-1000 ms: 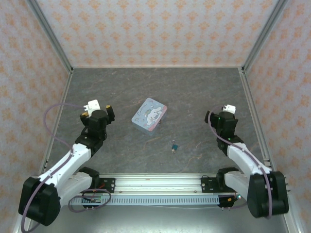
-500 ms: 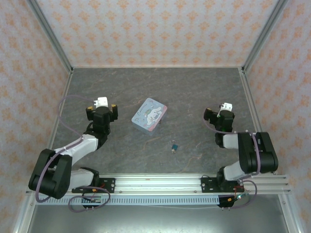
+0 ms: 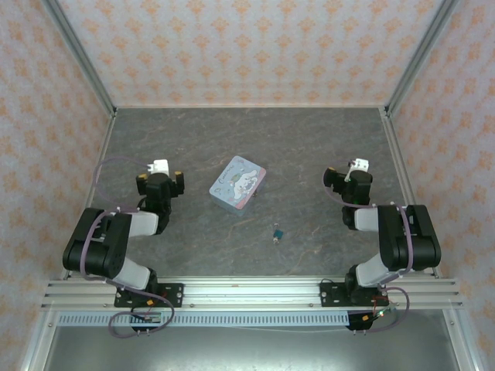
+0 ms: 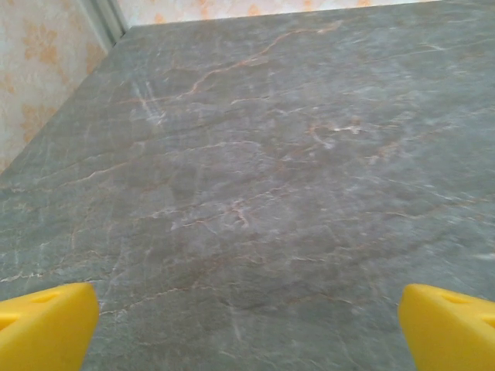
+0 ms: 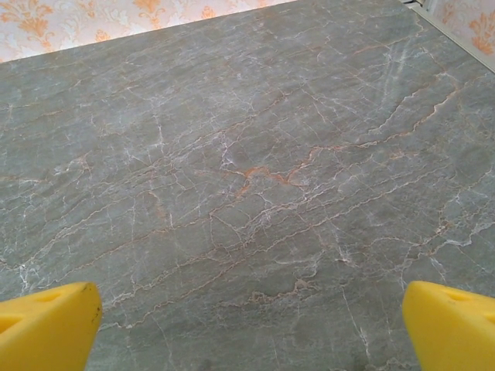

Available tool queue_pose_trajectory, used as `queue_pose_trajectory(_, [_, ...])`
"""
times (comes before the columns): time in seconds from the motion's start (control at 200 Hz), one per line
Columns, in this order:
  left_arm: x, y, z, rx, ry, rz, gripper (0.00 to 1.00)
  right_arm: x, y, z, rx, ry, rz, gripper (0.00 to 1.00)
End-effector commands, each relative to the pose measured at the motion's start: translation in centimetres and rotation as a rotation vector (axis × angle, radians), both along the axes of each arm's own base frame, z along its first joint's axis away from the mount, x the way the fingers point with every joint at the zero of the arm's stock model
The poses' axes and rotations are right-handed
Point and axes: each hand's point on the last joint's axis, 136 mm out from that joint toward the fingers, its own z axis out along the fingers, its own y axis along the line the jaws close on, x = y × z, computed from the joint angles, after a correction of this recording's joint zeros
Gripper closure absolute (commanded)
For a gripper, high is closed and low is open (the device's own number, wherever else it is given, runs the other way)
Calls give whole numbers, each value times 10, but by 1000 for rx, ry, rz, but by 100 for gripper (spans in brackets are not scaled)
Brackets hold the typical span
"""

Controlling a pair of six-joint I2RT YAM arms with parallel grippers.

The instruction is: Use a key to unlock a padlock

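Grey marbled table (image 3: pixel 325 147) with tin (image 3: pixel 237 183), padlock (image 3: pixel 278 231), key (image 3: pixel 274 239)

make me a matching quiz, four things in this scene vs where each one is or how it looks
1. padlock
2. tin box
3. left gripper
4. right gripper

A. open, on the right side
B. pale blue, lying mid-scene
C. open, on the left side
D. tiny, dark teal, lying apart from the tin box, nearer the arms

Pairs: 1-D, 2-B, 3-C, 4-A

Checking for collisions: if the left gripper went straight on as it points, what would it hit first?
Likely only bare table ahead of the left gripper; otherwise free, depth unclear.
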Motion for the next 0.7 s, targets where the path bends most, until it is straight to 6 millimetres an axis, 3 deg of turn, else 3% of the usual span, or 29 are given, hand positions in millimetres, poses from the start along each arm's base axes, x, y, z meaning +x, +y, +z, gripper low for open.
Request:
queue_pose_trajectory(0.0, [10,0,13,-57,-49,1,0,5,0,8,-6,-24,9,1])
queue_pose_trajectory(0.696, [10,0,13,-55,-56,-2,0,5,-1,7,-11,-19,-4,1])
